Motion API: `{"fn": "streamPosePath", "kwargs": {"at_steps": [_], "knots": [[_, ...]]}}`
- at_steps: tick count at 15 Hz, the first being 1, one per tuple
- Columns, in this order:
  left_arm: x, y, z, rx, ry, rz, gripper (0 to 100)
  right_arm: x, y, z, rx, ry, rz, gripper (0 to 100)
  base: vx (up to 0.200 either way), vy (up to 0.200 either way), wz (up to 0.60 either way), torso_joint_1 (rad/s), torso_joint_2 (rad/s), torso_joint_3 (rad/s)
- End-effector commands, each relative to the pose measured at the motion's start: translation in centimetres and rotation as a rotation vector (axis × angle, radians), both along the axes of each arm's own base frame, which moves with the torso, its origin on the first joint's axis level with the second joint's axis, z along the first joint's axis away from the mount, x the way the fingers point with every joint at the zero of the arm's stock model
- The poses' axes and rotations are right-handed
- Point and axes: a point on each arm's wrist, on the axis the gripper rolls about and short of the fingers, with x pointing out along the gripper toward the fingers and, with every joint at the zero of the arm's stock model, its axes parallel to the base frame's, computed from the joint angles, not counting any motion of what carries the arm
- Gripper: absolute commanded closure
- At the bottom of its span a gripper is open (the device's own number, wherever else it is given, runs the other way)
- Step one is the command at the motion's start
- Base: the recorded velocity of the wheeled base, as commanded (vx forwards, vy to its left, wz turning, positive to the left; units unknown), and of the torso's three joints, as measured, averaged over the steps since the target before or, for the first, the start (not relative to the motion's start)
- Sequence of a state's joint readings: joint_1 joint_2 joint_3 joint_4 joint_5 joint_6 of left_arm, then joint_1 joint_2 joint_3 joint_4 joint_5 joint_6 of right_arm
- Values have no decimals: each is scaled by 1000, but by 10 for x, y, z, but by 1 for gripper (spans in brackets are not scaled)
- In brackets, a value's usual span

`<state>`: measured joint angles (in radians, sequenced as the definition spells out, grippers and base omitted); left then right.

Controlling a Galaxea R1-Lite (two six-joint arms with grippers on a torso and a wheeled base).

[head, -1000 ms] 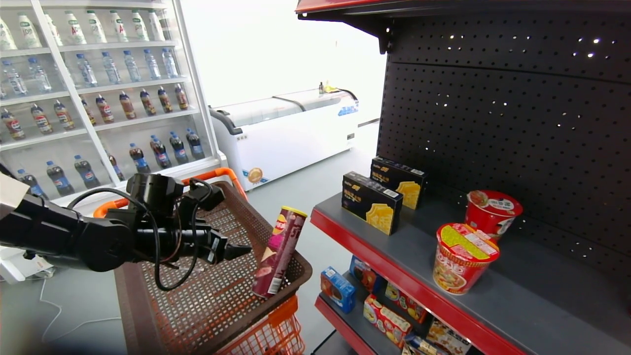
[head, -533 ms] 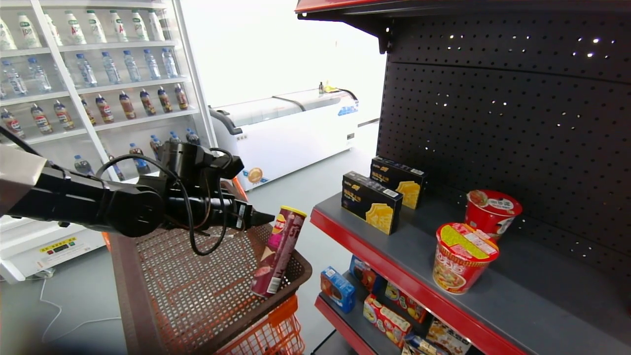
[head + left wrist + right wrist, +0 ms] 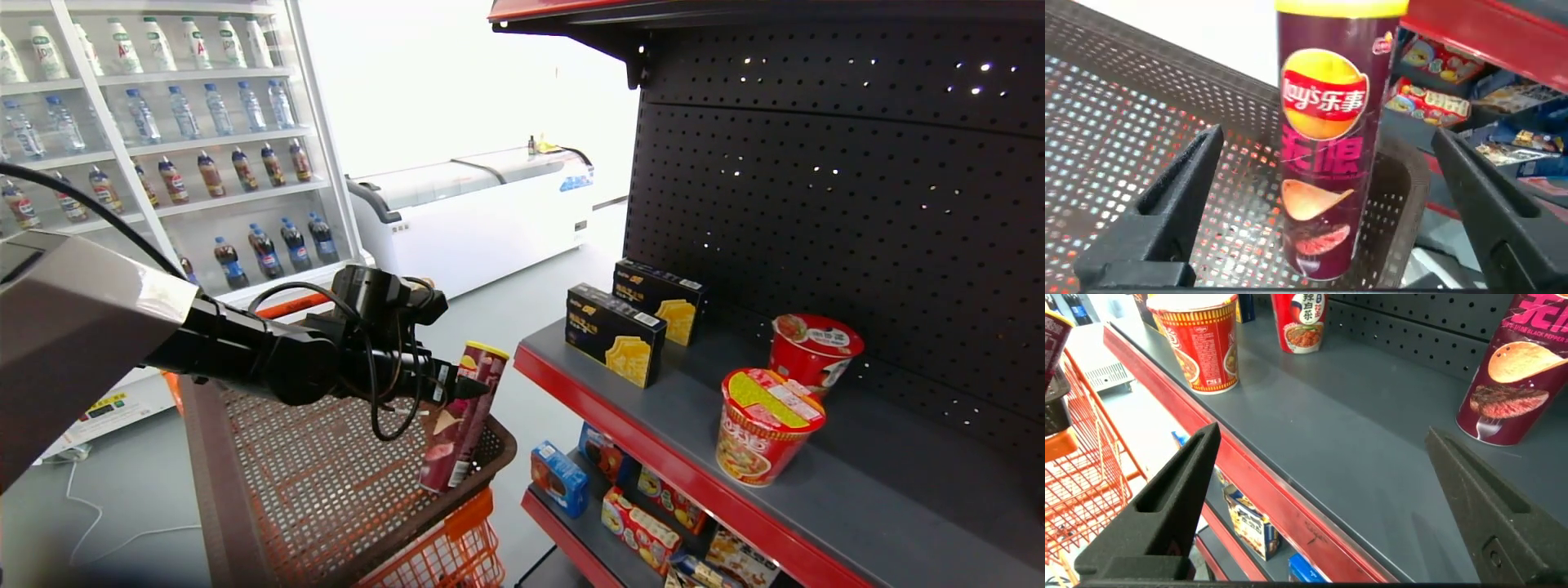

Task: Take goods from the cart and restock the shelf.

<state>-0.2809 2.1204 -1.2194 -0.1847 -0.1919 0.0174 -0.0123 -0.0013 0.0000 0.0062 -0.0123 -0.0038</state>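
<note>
While the left gripper (image 3: 472,385) is hovering at the far right corner of the cart (image 3: 326,490), its claw is standing wide apart. One finger is sitting on each side of the chip can (image 3: 461,412). The left wrist view is showing clear gaps between the fingers (image 3: 1167,212) and the can (image 3: 1327,163), so nothing is being clamped. The can is standing in the cart's upper mesh basket, tilting slightly, with its base at the corner nearest the shelf (image 3: 694,425) and its yellow lid rising above the rim.

The right gripper (image 3: 1323,434) is hanging over the grey shelf board (image 3: 1355,449) with its claw likewise apart and nothing between the fingers. A second chip can (image 3: 1515,371) is standing upright on that board, near the pegboard back.

Two red noodle cups are sitting on the same shelf: the front cup (image 3: 767,425) near the red edge and the rear cup (image 3: 815,347) behind it, close to the back panel. Two black boxes, the nearer box (image 3: 616,335) and the farther box (image 3: 661,298), are standing upright at the shelf's left end. Assorted packets (image 3: 641,531) are lying on the lower shelf. A drinks cooler (image 3: 163,163) and a chest freezer (image 3: 482,220) are standing in the background.
</note>
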Motion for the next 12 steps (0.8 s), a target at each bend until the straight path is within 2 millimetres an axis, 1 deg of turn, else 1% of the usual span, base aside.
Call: {"fn": "streamPosePath", "kwargs": {"at_steps": [1, 8, 10, 12], "knots": [[4, -4, -17, 12, 34, -9, 0, 0, 0, 0, -1, 1, 0, 0, 0, 0, 0, 0, 0, 0], [19, -12, -41, 32, 60, -17, 0, 0, 0, 0, -1, 1, 0, 0, 0, 0, 0, 0, 0, 0], [26, -14, -44, 38, 51, -29, 0, 0, 0, 0, -1, 1, 0, 0, 0, 0, 0, 0, 0, 0], [31, -15, -43, 34, 37, -29, 0, 0, 0, 0, -1, 1, 0, 0, 0, 0, 0, 0, 0, 0]]}}
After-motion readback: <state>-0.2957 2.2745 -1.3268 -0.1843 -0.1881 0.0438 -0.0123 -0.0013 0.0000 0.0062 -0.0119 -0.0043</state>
